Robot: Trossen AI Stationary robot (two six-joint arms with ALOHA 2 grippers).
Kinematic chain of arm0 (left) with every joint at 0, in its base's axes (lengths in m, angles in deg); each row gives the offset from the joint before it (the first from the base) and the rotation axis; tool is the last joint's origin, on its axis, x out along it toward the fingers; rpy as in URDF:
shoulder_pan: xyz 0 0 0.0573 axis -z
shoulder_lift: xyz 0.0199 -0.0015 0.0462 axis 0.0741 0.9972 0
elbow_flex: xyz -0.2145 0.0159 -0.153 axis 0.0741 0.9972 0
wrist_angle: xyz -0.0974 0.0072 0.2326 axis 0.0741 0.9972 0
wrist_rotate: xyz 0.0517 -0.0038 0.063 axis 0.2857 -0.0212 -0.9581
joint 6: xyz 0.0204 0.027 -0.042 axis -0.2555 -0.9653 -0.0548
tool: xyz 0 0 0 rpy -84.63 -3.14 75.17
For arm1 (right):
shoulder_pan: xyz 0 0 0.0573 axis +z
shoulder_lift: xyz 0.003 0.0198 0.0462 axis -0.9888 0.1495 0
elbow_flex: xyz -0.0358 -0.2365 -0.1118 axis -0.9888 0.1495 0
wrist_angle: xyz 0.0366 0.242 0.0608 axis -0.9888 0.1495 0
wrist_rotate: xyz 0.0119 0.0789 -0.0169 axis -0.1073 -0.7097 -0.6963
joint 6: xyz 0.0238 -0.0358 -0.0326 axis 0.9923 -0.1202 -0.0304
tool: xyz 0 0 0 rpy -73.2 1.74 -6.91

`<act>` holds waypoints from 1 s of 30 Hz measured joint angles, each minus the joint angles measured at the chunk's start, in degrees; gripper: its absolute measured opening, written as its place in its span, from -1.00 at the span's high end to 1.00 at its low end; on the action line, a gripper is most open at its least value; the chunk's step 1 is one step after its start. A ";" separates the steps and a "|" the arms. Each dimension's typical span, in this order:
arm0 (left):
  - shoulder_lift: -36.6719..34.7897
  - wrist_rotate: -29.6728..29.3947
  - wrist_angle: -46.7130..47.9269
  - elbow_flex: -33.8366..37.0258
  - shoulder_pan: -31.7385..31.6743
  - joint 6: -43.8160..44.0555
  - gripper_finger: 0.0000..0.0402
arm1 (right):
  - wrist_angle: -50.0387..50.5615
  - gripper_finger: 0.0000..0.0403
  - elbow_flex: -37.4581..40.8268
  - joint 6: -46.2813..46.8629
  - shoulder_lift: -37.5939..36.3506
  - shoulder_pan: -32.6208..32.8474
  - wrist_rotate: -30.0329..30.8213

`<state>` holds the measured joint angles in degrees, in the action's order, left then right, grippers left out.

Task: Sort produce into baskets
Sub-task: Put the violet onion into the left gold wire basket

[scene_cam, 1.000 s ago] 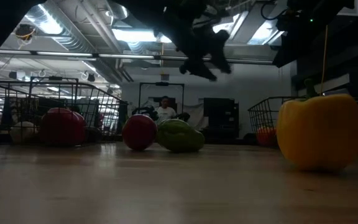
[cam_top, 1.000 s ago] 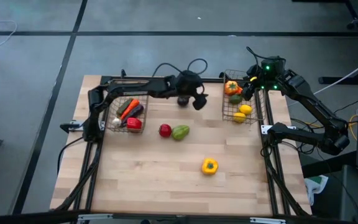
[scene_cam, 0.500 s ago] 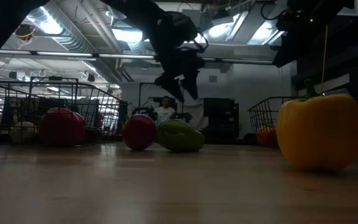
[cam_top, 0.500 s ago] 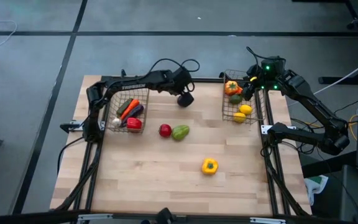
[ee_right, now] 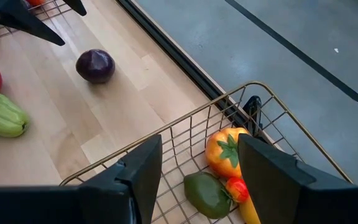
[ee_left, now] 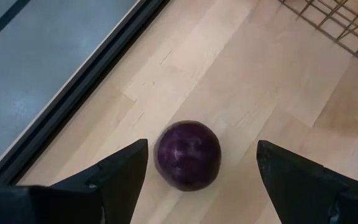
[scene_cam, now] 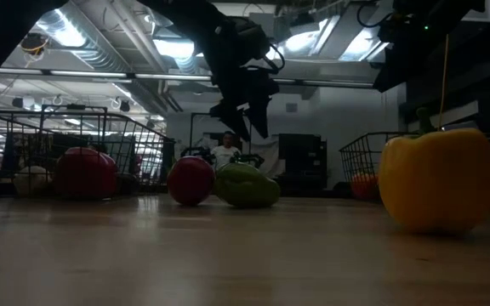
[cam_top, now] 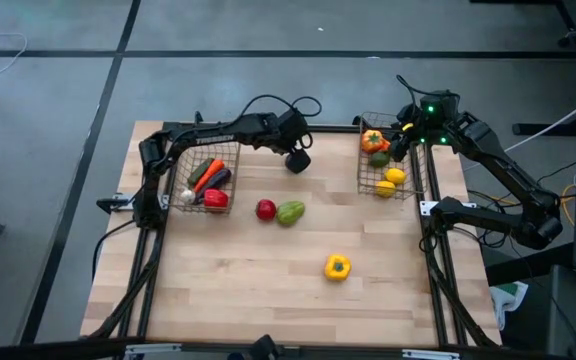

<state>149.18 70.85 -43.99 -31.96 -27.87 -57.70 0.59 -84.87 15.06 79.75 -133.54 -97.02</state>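
Note:
A round dark-purple piece (ee_left: pixel 187 154) lies on the table near the far edge; it also shows in the right wrist view (ee_right: pixel 95 65). My left gripper (cam_top: pixel 296 157) hangs over it, open, one finger on either side (ee_left: pixel 202 146), touching nothing. My right gripper (ee_right: pixel 199 140) is open and empty above the right wire basket (cam_top: pixel 411 187), which holds an orange pepper (ee_right: pixel 227 152), a green piece, lemons (cam_top: pixel 394 177) and small pieces. The left basket (cam_top: pixel 181 165) holds a carrot (cam_top: pixel 206 172), an eggplant and a red pepper (cam_top: pixel 215 198).
A red piece (cam_top: pixel 265 209) and a green piece (cam_top: pixel 290 212) lie side by side at mid table. A yellow pepper (cam_top: pixel 337 267) stands nearer the front. The table's far edge runs just behind the purple piece. A person shows far off in the room (scene_cam: pixel 225 149).
My left gripper has gone toward the table's left edge and down a little, from beside the purple piece to right above it, and now stands still there. The purple piece has not moved.

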 joint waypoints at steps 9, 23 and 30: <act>0.34 0.41 -0.50 0.09 -1.02 -0.27 -0.48 | 0.00 -0.04 -0.02 0.00 -0.02 -0.02 0.00; 1.20 6.16 -4.42 2.71 -2.66 0.91 -0.97 | -0.04 -0.04 0.00 0.00 -0.04 -0.01 0.00; 2.85 5.91 -4.36 2.73 -2.69 0.29 -0.95 | -0.02 -0.04 0.00 0.00 -0.04 0.00 0.00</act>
<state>152.03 76.77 -48.36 -29.23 -30.56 -57.40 0.57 -84.87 15.06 79.71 -133.54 -97.02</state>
